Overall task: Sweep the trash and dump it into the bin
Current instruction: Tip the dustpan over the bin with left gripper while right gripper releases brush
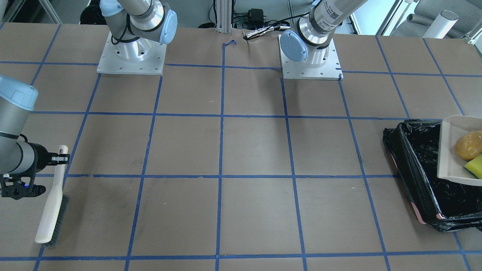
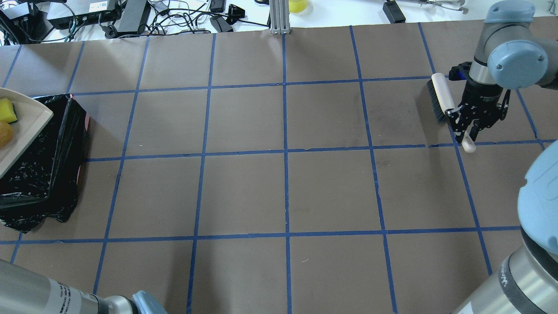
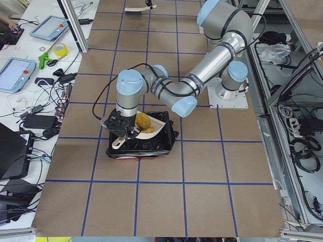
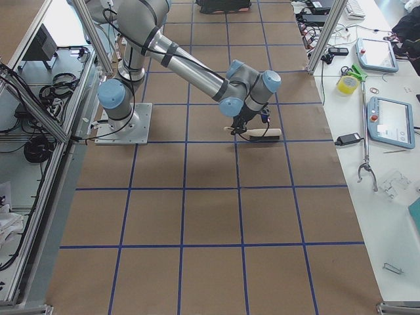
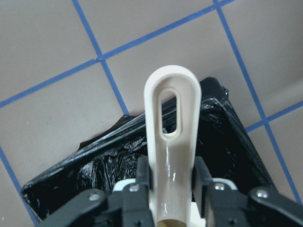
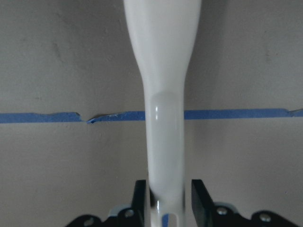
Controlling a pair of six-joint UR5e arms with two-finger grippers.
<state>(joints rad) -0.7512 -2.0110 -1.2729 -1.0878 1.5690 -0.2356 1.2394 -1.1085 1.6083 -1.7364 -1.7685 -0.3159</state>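
My left gripper (image 5: 170,189) is shut on the looped handle (image 5: 169,127) of the beige dustpan (image 1: 452,150), which it holds over the bin (image 1: 414,169), a pinkish box lined with a black bag. The golden-brown lump (image 1: 469,145) and the yellow sponge chunk (image 1: 476,165) lie in the pan. I can also make out the croissant piece. The pan (image 2: 22,126) and the bin (image 2: 52,165) are at the overhead view's left edge. My right gripper (image 2: 468,128) is shut on the white handle of the brush (image 2: 442,98), far from the bin.
The brush (image 1: 52,203) lies low over the brown, blue-taped table at the end away from the bin. The two arm bases (image 1: 131,56) stand at the robot's edge of the table. Cables and boxes (image 2: 109,17) lie beyond the far edge.
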